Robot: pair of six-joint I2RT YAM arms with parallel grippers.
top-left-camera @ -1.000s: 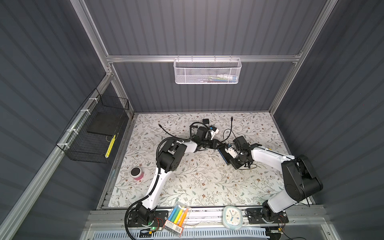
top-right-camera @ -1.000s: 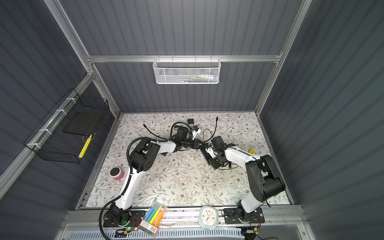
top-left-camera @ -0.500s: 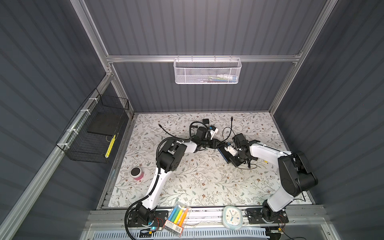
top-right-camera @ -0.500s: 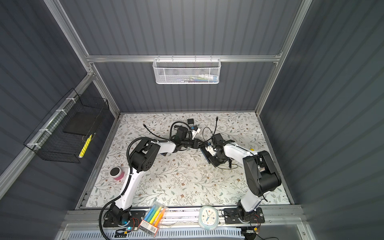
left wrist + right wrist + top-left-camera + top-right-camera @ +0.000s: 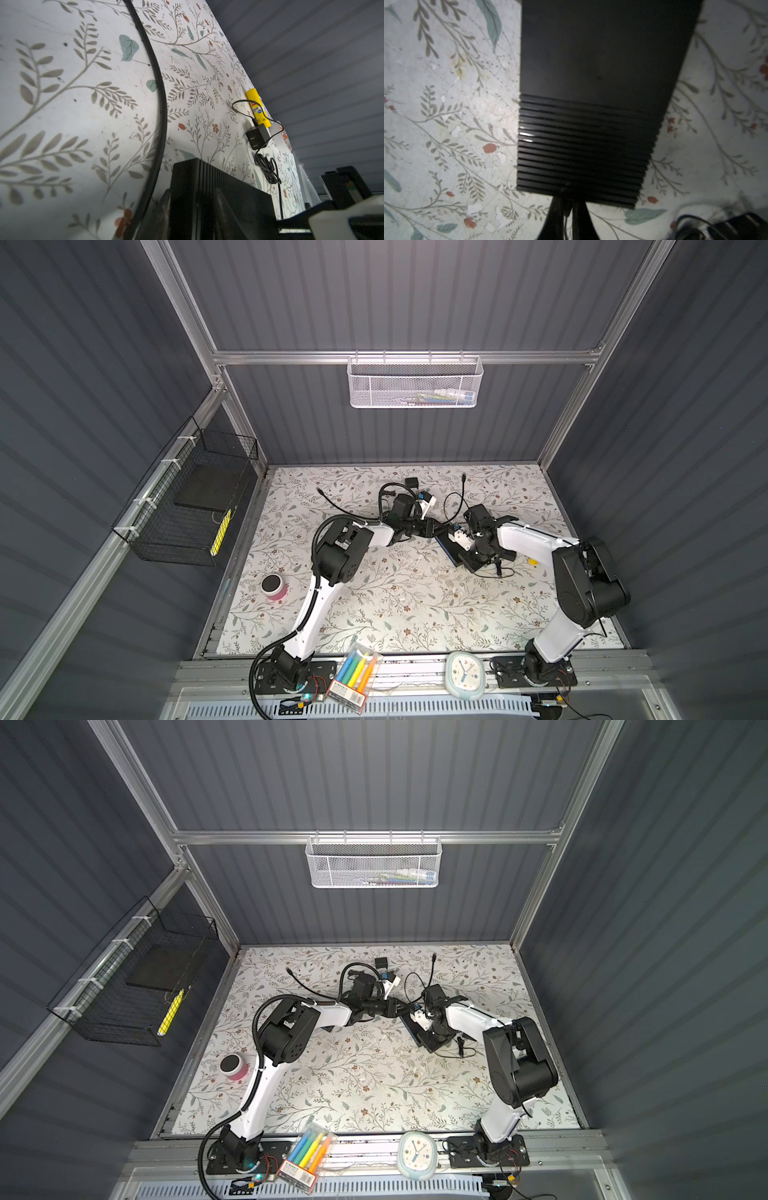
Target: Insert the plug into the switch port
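Observation:
The switch (image 5: 467, 562) (image 5: 430, 1042) is a flat black box with a ribbed top, lying mid-table. My left gripper (image 5: 439, 529) (image 5: 402, 1009) reaches in from the left, and in the left wrist view its blurred fingers (image 5: 223, 207) straddle the switch (image 5: 239, 193) and are shut on its end. My right gripper (image 5: 568, 199) (image 5: 482, 549) is shut on the thin black plug lead (image 5: 566, 214), with its tip against the near edge of the switch (image 5: 602, 62). The port is hidden.
A black power adapter (image 5: 257, 137) with a coiled cord and a yellow glue stick (image 5: 257, 110) lie beyond the switch. A thick black cable (image 5: 160, 104) curves past it. A pink speaker (image 5: 274, 587) sits front left. A marker pack (image 5: 353, 676) and a clock (image 5: 464, 674) rest on the front rail.
The right arm's elbow has swung a little to the left and its gripper has crept along the switch. The left arm has stayed put.

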